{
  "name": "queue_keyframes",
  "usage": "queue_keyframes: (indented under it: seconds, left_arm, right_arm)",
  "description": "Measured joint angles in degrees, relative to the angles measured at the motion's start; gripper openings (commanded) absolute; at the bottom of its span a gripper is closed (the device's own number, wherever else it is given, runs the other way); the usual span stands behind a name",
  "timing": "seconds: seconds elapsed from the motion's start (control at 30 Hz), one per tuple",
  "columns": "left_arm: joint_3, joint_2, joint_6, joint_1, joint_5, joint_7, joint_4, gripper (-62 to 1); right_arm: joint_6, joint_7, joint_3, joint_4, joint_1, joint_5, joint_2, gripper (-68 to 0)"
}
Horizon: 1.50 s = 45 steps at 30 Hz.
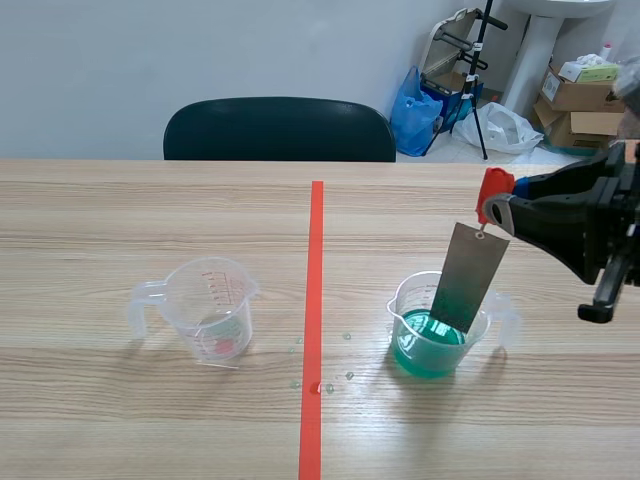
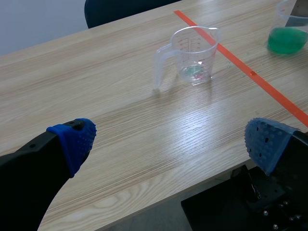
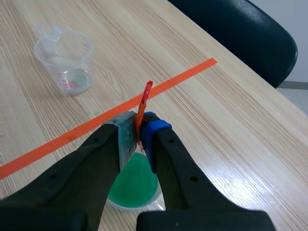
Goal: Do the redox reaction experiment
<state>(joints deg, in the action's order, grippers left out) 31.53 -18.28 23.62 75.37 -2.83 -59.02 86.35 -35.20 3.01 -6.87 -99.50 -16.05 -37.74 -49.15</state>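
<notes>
The scene view looks from the near side across the table [image 1: 120,210] to the far chair [image 1: 280,130]; both wrist views, closer, share the clear cup [image 1: 210,308].

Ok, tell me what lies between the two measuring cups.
Only the orange-red tape line and a few small droplets, as the scene view shows.
</notes>
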Motion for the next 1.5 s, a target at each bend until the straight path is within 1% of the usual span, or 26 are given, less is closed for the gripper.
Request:
queue_keyframes:
  seconds: [0.1,0.3,0.33,0.57,0.73,1.5]
  left_arm:
    - [0.0,0.0,0.0,0.0,0.0,0.0,0.0,1.4]
    - [0.0,0.0,0.0,0.0,0.0,0.0,0.0,1.4]
    - [0.0,0.0,0.0,0.0,0.0,0.0,0.0,1.4]
    - [0.0,0.0,0.0,0.0,0.0,0.0,0.0,1.4]
    - [0.0,0.0,0.0,0.0,0.0,0.0,0.0,1.4]
    - [0.0,0.0,0.0,0.0,0.0,0.0,0.0,1.4]
  right_arm:
    - [0.0,0.6,-1.2,1.9,1.5,2.9,1.7,-66.9]
    - [0.0,0.8,-3.8,4.8,3.2,5.7,4.3,-66.9]
    - [0.0,0.8,-3.9,4.9,3.4,6.7,4.7,-66.9]
    - [0.0,0.8,-4.2,5.6,4.4,8.9,6.6,-66.9]
    - [-0.5,0.9,-4.2,5.7,4.4,9.5,7.6,-66.9]
    - [-0.4,0.9,-4.2,5.7,4.4,9.5,7.6,-66.9]
